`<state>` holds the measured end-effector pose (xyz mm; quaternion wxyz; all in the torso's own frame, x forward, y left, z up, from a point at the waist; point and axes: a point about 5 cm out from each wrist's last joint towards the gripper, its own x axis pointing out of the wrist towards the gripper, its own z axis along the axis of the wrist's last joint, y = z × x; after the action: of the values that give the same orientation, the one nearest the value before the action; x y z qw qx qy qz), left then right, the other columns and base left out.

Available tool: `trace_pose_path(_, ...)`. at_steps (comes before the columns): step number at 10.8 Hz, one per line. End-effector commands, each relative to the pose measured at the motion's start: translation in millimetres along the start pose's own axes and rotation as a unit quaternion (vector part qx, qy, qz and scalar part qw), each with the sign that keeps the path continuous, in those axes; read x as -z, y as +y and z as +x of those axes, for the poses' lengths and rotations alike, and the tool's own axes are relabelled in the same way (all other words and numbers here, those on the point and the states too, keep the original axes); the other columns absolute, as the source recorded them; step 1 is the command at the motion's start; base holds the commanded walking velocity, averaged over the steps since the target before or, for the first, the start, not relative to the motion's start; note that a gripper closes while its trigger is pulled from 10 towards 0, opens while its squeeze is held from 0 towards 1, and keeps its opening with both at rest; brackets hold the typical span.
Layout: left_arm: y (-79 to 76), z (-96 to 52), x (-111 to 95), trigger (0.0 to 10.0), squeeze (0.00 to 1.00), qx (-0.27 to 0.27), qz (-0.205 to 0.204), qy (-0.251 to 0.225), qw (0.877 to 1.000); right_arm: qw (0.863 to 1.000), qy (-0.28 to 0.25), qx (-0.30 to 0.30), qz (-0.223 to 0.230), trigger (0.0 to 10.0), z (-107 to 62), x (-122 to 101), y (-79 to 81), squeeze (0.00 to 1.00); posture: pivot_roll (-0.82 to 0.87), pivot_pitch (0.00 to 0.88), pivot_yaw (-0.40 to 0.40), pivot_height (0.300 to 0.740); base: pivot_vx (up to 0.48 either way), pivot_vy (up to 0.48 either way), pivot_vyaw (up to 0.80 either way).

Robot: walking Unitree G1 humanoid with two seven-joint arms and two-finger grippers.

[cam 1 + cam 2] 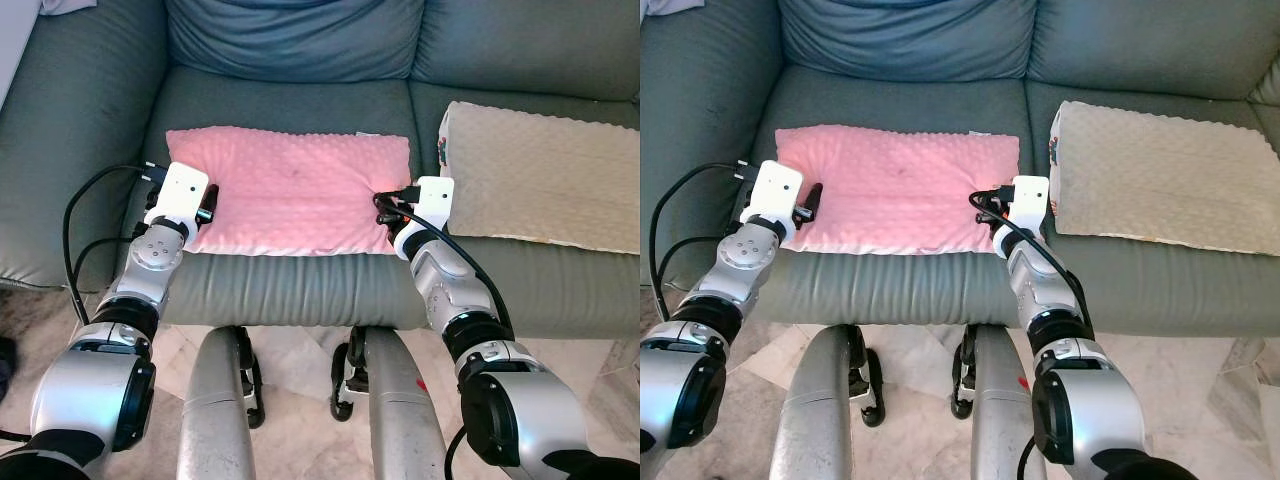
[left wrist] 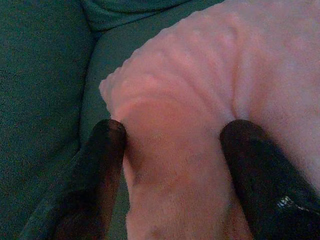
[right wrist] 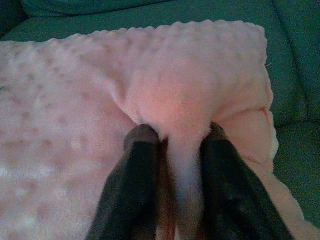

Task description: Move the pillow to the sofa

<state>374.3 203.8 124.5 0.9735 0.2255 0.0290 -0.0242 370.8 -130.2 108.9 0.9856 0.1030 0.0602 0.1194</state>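
**A:** What are the grippers doing?

**B:** Both are at the pink pillow [image 1: 290,190], one at each short end. The right gripper [image 3: 175,137] has its two black fingers drawn close together, pinching a raised fold of the pink fabric near the pillow's front right corner. The left gripper [image 2: 172,132] is at the front left corner. Its fingers [image 2: 102,150] are spread wider, one on each side of a thick bunch of the pillow, and both touch the fabric, so it grips that bunch too.

**A:** And where is the pillow?

**B:** It lies flat on the seat cushion of a grey-green sofa [image 1: 290,285], towards the front edge. The two silver arms reach forward from the bottom of the head view, the left one on the left, the right one on the right. Each wrist carries a white camera block, with black cables looping back along the arm.

**A:** What else is around?

**B:** On the next seat cushion to the right lies a beige pillow [image 1: 545,175] with a bumpy surface, just beside the pink one but apart from it. A blue-grey back cushion [image 1: 295,35] leans behind the pink pillow. Below the seat edge is a pale marbled floor [image 1: 300,355], with the robot's two silver legs standing close to the sofa.

**A:** How does the pink pillow look?

**B:** Rectangular, soft, covered in small raised dots. It is mostly flat, puckered where the grippers bunch it.
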Motion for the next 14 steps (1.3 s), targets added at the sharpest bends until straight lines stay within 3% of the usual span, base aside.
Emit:
trace_pose_path(1, -6.9, -2.5, 10, 10.0, 0.00, 0.018, -0.002, 0.022, 1.000, 0.999, 0.017, -0.022, 0.020, 10.0, 0.1, 11, 9.8, 1.00, 0.02, 0.361, -0.080, 0.636, 0.000, 0.000, 0.00)
trace_pose_path(5, -6.1, -3.1, 9, 10.0, 0.00, 0.018, -0.005, 0.016, 1.000, 0.999, -0.007, -0.036, 0.022, 10.0, 2.4, 4, 19.9, 1.00, 0.01, 0.364, -0.079, 0.636, 0.000, 0.000, 0.00)
trace_pose_path(9, -5.7, -3.2, 10, 10.0, 0.00, 0.015, -0.006, 0.018, 1.000, 0.999, 0.003, -0.036, 0.012, 10.0, 2.6, 7, 21.6, 1.00, 0.01, 0.365, -0.084, 0.636, 0.000, 0.000, 0.00)
trace_pose_path(10, -6.3, -3.2, 10, 10.0, 0.00, 0.015, -0.007, 0.019, 1.000, 0.999, 0.007, -0.037, 0.005, 10.0, 2.6, 8, 22.1, 0.64, 0.01, 0.365, -0.084, 0.636, 0.000, 0.000, 0.00)
trace_pose_path(11, -7.3, -3.2, 10, 10.0, 0.00, 0.016, -0.008, 0.019, 1.000, 0.999, 0.018, -0.038, 0.003, 10.0, 2.0, 12, 22.6, 0.00, 0.01, 0.365, -0.084, 0.636, 0.000, 0.000, 0.00)
trace_pose_path(14, -7.6, -3.2, 10, 10.0, 0.00, 0.017, -0.008, 0.019, 1.000, 0.999, 0.019, -0.038, 0.003, 10.0, 1.8, 13, 22.5, 0.00, 0.01, 0.365, -0.084, 0.636, 0.000, 0.000, 0.00)
